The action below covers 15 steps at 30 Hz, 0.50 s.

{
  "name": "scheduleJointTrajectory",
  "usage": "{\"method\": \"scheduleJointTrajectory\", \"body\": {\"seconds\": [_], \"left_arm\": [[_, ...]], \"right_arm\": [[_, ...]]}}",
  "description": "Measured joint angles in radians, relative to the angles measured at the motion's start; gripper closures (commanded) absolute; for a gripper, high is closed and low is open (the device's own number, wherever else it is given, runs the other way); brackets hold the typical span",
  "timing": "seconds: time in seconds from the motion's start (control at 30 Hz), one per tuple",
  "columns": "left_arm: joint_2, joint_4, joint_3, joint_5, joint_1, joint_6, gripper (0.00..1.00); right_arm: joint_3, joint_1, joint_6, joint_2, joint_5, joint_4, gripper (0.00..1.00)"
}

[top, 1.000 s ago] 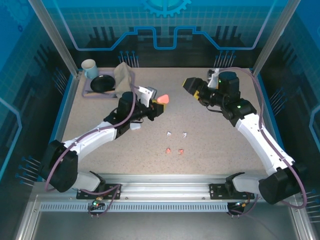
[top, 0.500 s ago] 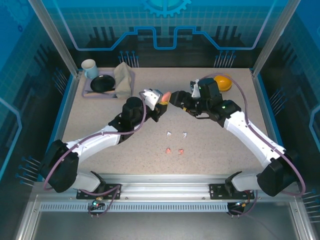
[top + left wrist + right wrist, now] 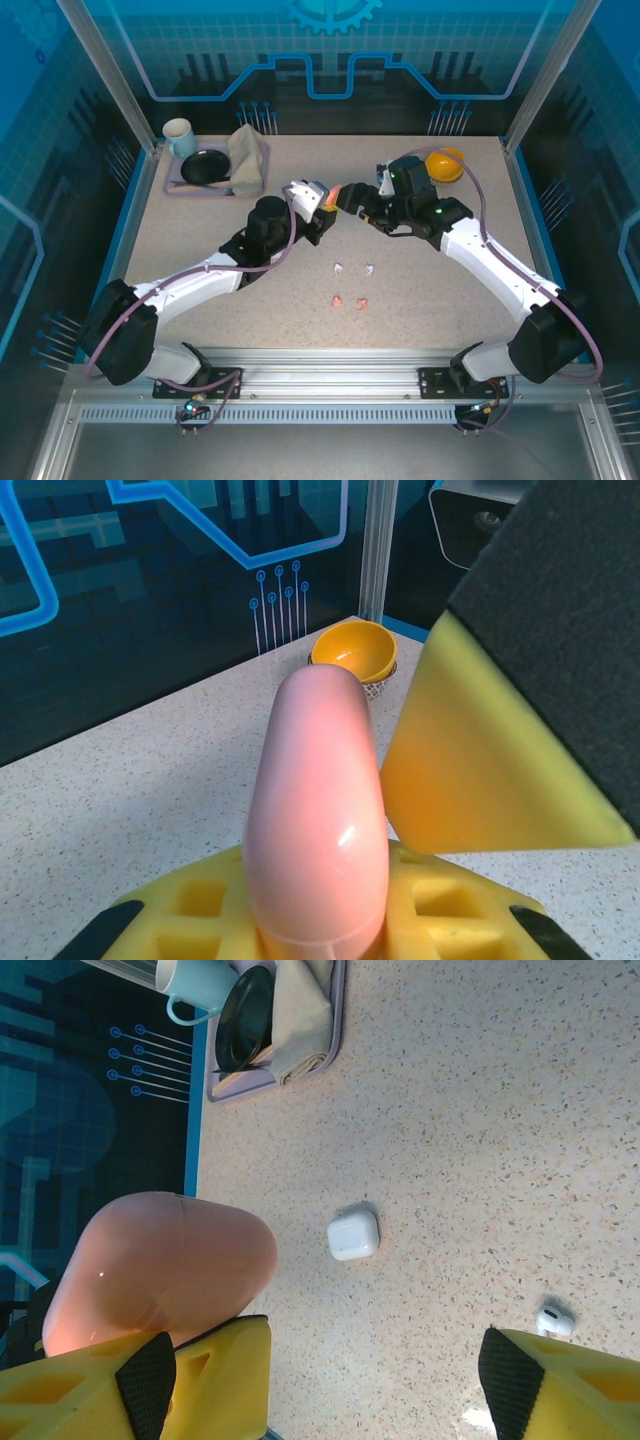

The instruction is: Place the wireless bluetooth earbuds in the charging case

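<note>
- L arm (image 3: 200, 275): stretched fwd + inward to table centre; L gripper (image 3: 325, 205) clamped on pink case (image 3: 336, 190).
- R arm (image 3: 490, 255): elbow bent, reaching left; R gripper (image 3: 349, 197) jaws wide apart, one pad (image 3: 470, 770) just beside case.

text: none legible | labels: none | brands: none | numbers: none

The right end effector (image 3: 347, 196) is no longer at the 1 o'clock corner of the bench (image 3: 420, 290). It now stands toward 9 o'clock from there, jaws apart, just beside the pink case (image 3: 315, 810). The left end effector (image 3: 318, 208), gripping this case, sits slightly more toward 3 o'clock. The orange bowl (image 3: 444, 164) is now uncovered.
</note>
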Motion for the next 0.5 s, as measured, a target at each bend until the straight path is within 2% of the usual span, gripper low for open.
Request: {"method": "scheduleJointTrajectory", "body": {"seconds": [0.37, 0.5], "left_arm": [[0.000, 0.049, -0.013, -0.049, -0.001, -0.002, 1.00], [0.000, 0.039, -0.031, -0.017, -0.032, 0.000, 1.00]], "right_arm": [[0.116, 0.004, -0.001, 0.060, -0.004, -0.053, 0.18], [0.161, 0.004, 0.004, 0.086, 0.000, -0.022, 0.19]]}}
